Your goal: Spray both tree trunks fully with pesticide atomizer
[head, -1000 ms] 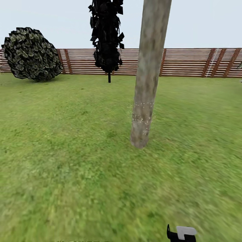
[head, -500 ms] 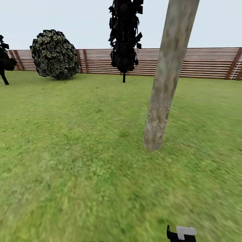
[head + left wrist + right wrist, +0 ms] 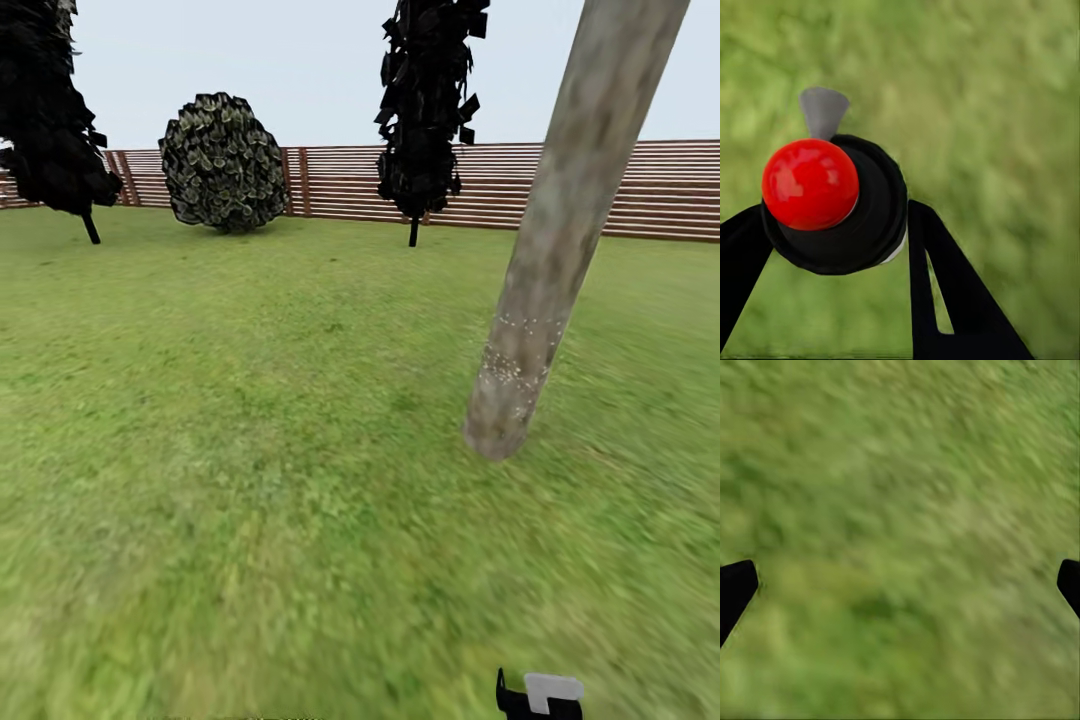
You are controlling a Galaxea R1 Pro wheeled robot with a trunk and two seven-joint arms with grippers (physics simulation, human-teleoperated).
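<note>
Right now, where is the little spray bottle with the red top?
The spray bottle is clamped between the left gripper's two black fingers in the left wrist view, hanging above blurry green grass.

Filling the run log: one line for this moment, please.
left gripper: holds pesticide atomizer | right gripper: open, over grass | tree trunk: speckled low

The left gripper [image 3: 832,225] has its black fingers [image 3: 945,285] closed on the pesticide atomizer [image 3: 832,202], one on either side of its body. The right gripper [image 3: 900,585] points down, fingers [image 3: 735,589] spread wide apart, holding nothing.
</note>
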